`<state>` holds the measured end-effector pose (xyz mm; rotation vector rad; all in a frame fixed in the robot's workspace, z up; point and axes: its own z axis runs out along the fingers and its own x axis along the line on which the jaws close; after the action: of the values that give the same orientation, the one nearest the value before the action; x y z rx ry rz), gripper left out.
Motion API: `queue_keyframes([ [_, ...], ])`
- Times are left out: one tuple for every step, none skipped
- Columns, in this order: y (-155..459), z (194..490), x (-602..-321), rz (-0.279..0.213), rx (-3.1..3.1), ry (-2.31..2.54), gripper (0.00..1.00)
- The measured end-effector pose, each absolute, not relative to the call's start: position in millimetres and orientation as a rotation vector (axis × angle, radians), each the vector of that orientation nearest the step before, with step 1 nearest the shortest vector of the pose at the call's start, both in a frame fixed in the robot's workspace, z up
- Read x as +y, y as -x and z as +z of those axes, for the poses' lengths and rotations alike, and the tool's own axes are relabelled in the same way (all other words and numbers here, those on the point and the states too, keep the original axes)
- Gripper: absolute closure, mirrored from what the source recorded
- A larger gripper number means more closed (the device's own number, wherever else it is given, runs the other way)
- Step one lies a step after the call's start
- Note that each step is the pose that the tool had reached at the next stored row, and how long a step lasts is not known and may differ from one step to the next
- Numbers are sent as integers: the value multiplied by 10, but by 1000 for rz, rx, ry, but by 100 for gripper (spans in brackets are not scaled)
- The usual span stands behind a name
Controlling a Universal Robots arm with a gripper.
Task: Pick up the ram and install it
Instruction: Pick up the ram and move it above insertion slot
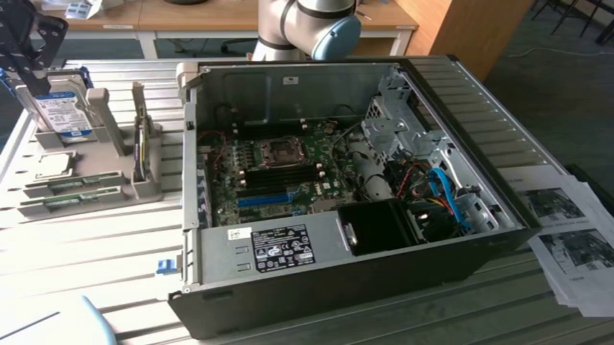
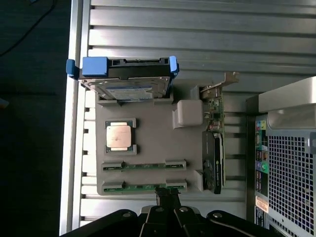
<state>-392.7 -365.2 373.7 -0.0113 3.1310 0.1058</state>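
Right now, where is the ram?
At the exterior view's left, the ram sits in the gray holder, near the processor chip, outside the computer case.

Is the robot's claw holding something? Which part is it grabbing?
Nothing is held. Both ram sticks sit in the gray holder, with the gripper above them.

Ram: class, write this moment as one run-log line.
tool: above holder, by edge ram stick | edge ram stick: in holder, not lifted | computer case: open
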Motion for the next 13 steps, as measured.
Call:
queue_keyframes([
  [3927, 3738, -3652, 106, 3131, 20, 91],
  [3927, 3738, -3653, 107, 3131, 29, 91],
  [3927, 3737, -3653, 107, 3131, 37, 91],
  [3927, 3737, -3652, 108, 3131, 46, 91],
  [3927, 3737, -3652, 109, 3131, 54, 91],
  [3927, 3737, -3652, 109, 3131, 61, 91],
  [3927, 3737, -3652, 109, 3131, 67, 91],
  [3927, 3737, -3652, 109, 3131, 74, 91],
  [3927, 3737, -3652, 110, 3131, 81, 91],
  [3927, 3737, -3653, 110, 3131, 89, 91],
  [3927, 3737, -3652, 110, 3131, 95, 91],
  [3927, 3737, -3652, 110, 3131, 101, 91],
  [3927, 3737, -3652, 110, 3131, 107, 91],
])
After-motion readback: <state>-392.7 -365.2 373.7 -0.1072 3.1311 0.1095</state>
